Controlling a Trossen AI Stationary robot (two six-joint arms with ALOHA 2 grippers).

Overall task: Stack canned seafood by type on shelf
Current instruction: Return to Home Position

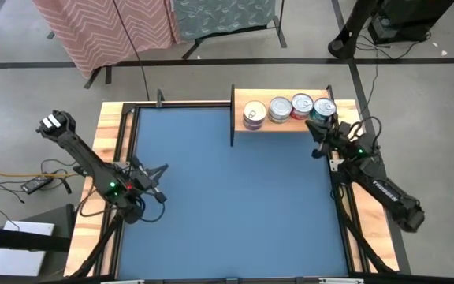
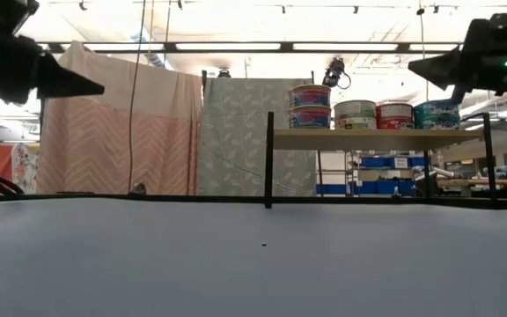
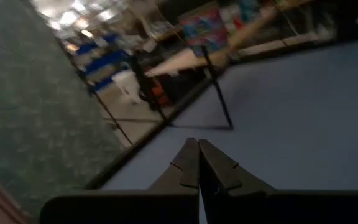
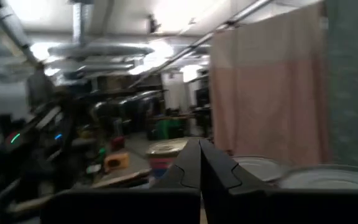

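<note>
The shelf [image 1: 286, 124], a light-wood plank on dark uprights [image 2: 269, 158], stands at the table's far edge, right of the middle. Canned seafood stands on it in a row of short stacks: a purple-and-teal stack [image 2: 310, 106], a silver-green one [image 2: 355, 114], a red one [image 2: 395, 114] and a teal one [image 2: 436, 114]. My right gripper [image 1: 315, 128] is shut and hovers by the shelf's right end, higher than the tins [image 2: 411, 63]; silver lids [image 4: 260, 167] show just past its fingers. My left gripper [image 1: 164, 168] is shut and level above the table's left side [image 2: 101, 88], holding nothing.
The blue table top [image 1: 235, 205] lies between wooden side rails [image 1: 113, 130]. Beyond the far edge hang a pink zigzag cloth [image 2: 117, 132] and a grey-green patterned cloth [image 2: 253, 132]. A cable and a small device [image 1: 34, 185] lie on the floor at the left.
</note>
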